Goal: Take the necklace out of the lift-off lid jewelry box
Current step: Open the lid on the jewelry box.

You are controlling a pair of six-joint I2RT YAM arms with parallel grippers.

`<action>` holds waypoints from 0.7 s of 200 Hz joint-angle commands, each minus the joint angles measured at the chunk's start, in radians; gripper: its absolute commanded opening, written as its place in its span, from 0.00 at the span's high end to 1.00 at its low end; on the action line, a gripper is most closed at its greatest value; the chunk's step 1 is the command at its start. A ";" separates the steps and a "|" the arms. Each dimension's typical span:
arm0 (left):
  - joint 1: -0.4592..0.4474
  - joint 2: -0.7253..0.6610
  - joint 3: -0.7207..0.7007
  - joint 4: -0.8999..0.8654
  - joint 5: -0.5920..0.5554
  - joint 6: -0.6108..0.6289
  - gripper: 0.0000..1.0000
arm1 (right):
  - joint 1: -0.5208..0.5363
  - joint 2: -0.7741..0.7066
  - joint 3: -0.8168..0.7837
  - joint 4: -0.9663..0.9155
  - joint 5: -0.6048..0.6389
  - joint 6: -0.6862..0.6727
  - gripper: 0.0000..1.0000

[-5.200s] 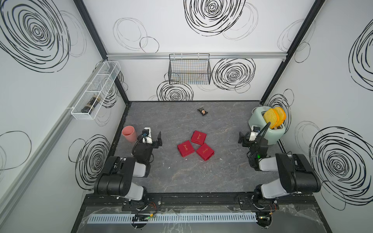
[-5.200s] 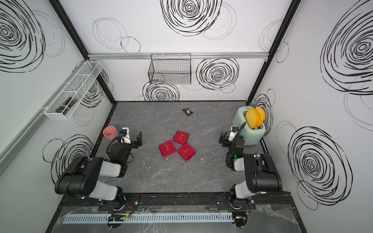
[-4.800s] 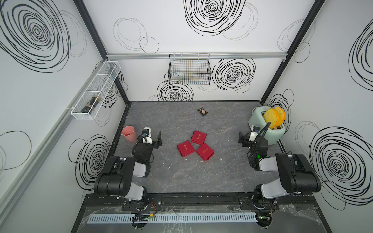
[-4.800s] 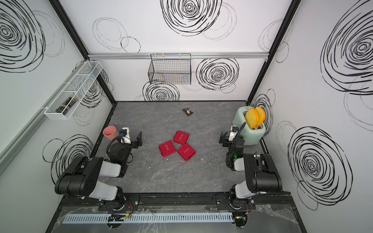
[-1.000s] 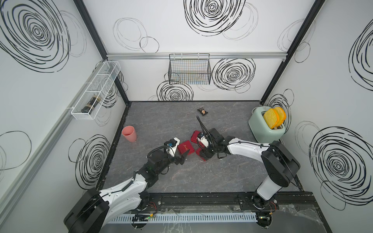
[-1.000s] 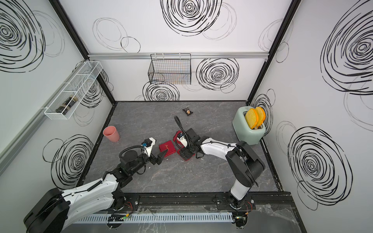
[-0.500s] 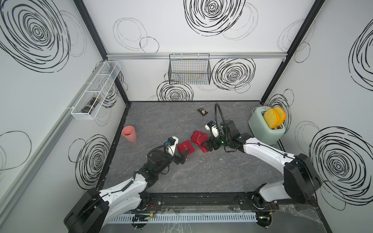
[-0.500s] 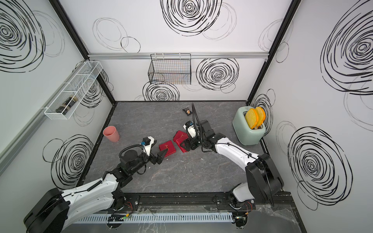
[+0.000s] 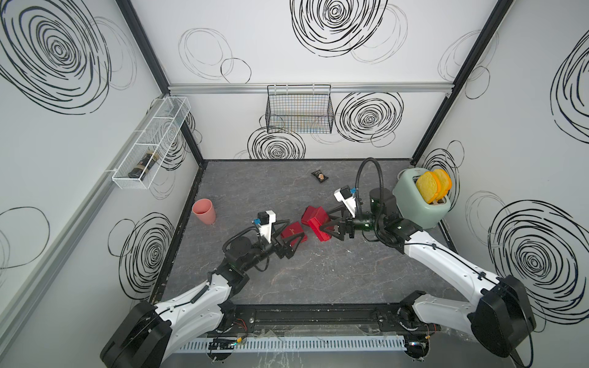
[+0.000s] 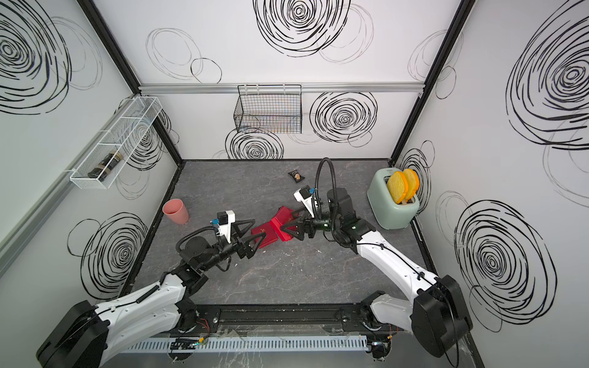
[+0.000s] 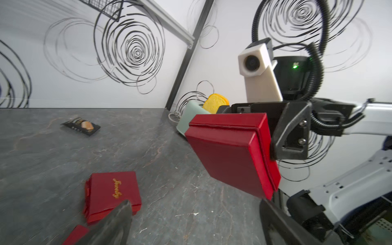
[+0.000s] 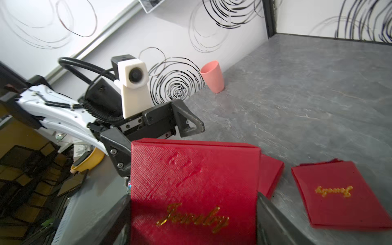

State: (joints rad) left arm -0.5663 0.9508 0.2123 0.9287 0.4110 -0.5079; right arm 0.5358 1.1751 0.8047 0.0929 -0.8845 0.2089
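Note:
My right gripper [image 9: 325,221] is shut on a red jewelry box [image 12: 191,186] with gold lettering and holds it tilted above the table. A lid seam runs along the held box [image 11: 229,154] in the left wrist view. My left gripper [image 9: 296,228] is open and empty, its fingertips [image 11: 114,220] a short way from the held box. It hovers over a second red box [image 9: 291,235] lying on the table. A third red box [image 11: 112,191] lies flat further back. The necklace is hidden.
A pink cup [image 9: 204,212] stands at the table's left edge. A mint toaster [image 9: 420,204] with toast stands at the right edge. A small dark packet [image 9: 319,176] lies near the back wall, under a black wire basket [image 9: 299,114].
Both arms have come in from the table's sides to the red boxes. Over the last second my right arm swung its elbow out to the right, carrying the box it holds. The left arm barely moved.

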 commanded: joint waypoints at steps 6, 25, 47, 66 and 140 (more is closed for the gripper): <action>0.006 0.011 -0.016 0.255 0.146 -0.104 0.04 | -0.002 -0.019 -0.011 0.106 -0.109 0.062 0.30; 0.006 0.025 -0.025 0.334 0.194 -0.136 0.04 | 0.002 -0.019 -0.012 0.144 -0.146 0.094 0.31; 0.006 0.043 -0.024 0.384 0.213 -0.163 0.04 | 0.027 -0.022 -0.008 0.169 -0.165 0.112 0.31; 0.005 0.058 -0.018 0.404 0.213 -0.180 0.04 | 0.059 -0.022 0.003 0.170 -0.165 0.109 0.31; 0.002 0.074 -0.012 0.446 0.239 -0.211 0.04 | 0.146 -0.018 0.018 0.208 -0.149 0.110 0.31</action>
State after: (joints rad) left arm -0.5663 1.0245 0.1982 1.2842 0.6178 -0.6918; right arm 0.6617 1.1725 0.7986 0.2443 -1.0187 0.3141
